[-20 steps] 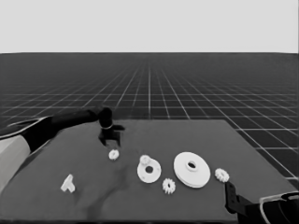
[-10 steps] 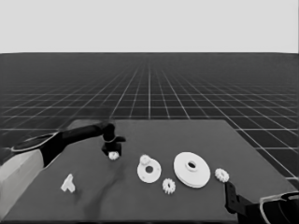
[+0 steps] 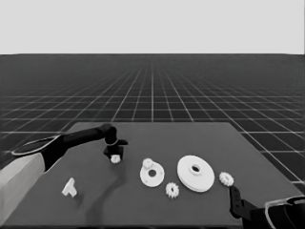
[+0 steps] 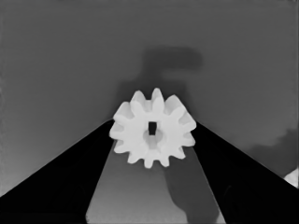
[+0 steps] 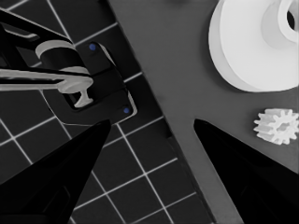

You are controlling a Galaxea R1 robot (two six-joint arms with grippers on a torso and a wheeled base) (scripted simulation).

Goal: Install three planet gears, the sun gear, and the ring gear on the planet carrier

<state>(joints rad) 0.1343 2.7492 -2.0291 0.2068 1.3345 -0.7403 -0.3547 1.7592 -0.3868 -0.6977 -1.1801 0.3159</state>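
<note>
Planet gear (image 4: 152,134) sits between the left tool's (image 3: 114,155) two fingers toward the counter's left side, apparently gripped, though contact on both flanks is hard to confirm. Compared with half a second ago, the left arm and the gear are in nearly the same place. Pickup looks done; next it needs carrying over and lowering onto that part. The right tool (image 5: 149,154) waits, spread open, off the counter's near right corner.

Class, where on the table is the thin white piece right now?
In the head view, the thin white piece lies alone near the table's front left, nearer the camera than the left tool and left of the smaller round part.
</note>
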